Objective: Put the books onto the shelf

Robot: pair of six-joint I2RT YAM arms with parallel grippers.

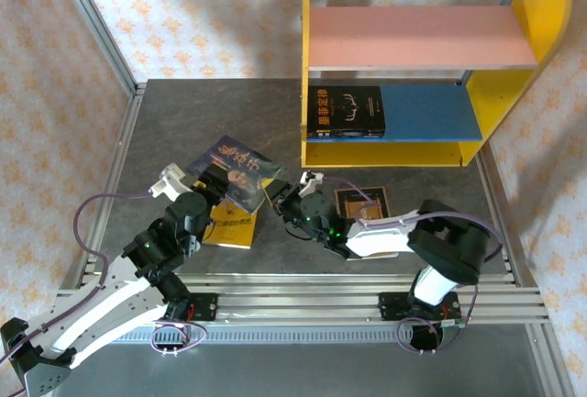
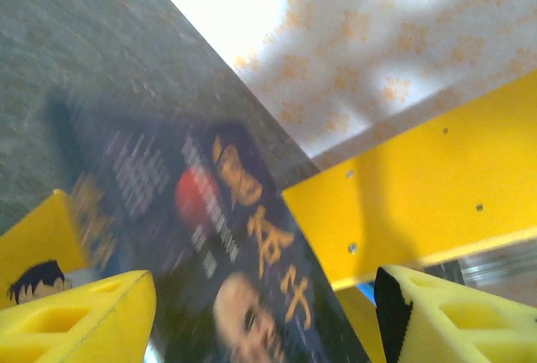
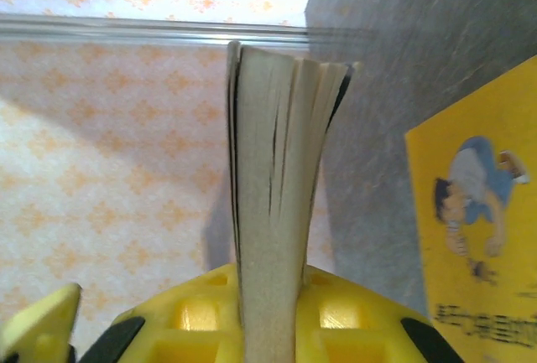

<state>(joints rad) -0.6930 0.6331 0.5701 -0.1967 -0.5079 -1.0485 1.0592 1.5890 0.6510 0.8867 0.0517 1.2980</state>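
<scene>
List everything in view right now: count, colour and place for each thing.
Shelf: 1, yellow sides, pink upper board, blue lower board; far right of the table.
Black book: 1, black; lying on the shelf's blue board.
Blue book: 1, dark blue with a portrait cover; tilted up off the table, between the grippers.
Yellow book: 1, yellow; flat on the table, partly under the blue book.
Brown book: 1, dark brown; flat on the table beside the right arm.
Table: 1, grey.
Left gripper: 1, yellow fingers; open, facing the blue book's cover.
Right gripper: 1, yellow fingers; shut on the blue book's page edge.
</scene>
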